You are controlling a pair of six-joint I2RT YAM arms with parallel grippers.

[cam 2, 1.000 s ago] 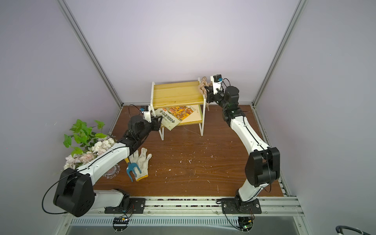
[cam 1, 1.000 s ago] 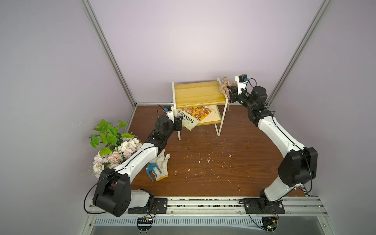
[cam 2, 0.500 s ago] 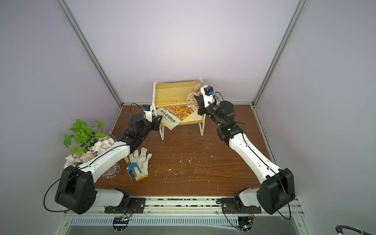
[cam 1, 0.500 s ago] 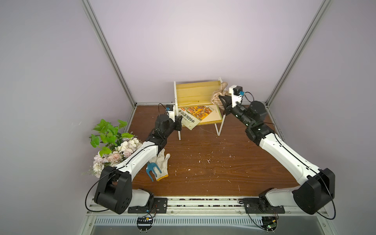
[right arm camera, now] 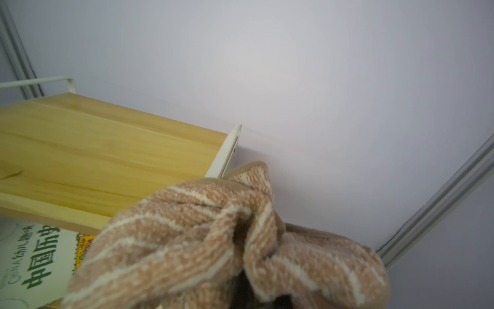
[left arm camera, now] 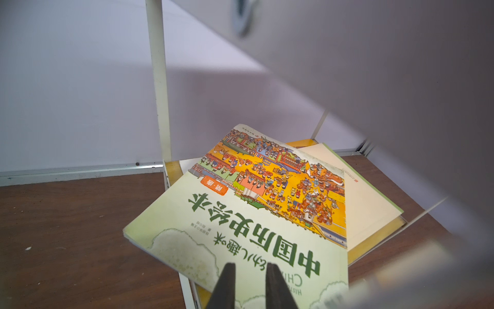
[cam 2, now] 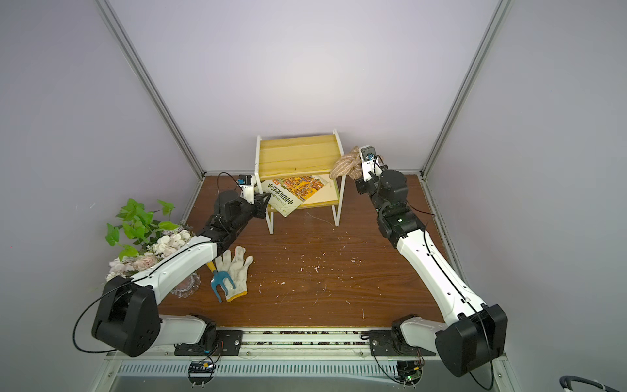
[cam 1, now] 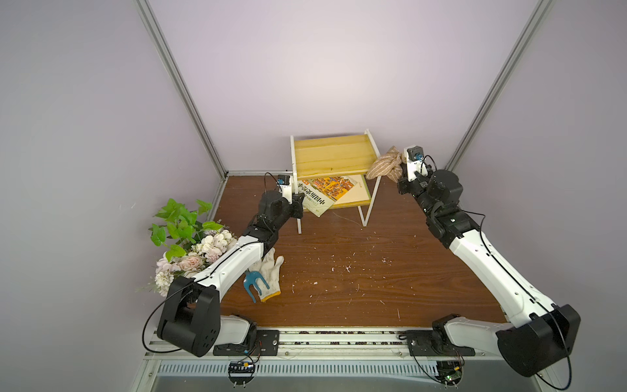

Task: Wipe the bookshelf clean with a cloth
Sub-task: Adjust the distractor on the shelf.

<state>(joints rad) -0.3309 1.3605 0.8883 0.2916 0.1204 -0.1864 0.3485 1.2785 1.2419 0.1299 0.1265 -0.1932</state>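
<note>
The bookshelf (cam 1: 330, 156) (cam 2: 298, 156) stands against the back wall, its top yellow board (right arm camera: 107, 155) bare. My right gripper (cam 1: 400, 169) (right arm camera: 246, 289) is shut on the cloth (cam 1: 385, 166) (cam 2: 347, 164) (right arm camera: 213, 240), a bunched tan striped towel held just off the top board's front right corner; the fingertips are buried in it. My left gripper (cam 1: 300, 200) (cam 2: 266, 200) (left arm camera: 250, 267) is at the lower shelf's front left corner. Its fingers stand a narrow gap apart over the cover of a picture book (cam 1: 325, 190) (left arm camera: 254, 214) that overhangs that corner.
A pale book (left arm camera: 369, 208) lies under the picture book. A white glove (cam 1: 269, 275) and a blue hand fork (cam 1: 252, 283) lie beside my left forearm. A bouquet (cam 1: 190, 244) stands at the left wall. Pale crumbs (cam 1: 339, 268) dot the brown floor.
My right arm swung the cloth in over the top board's front right part and back out past its right end. The left gripper's fingers have come closer together; that arm barely moved.
</note>
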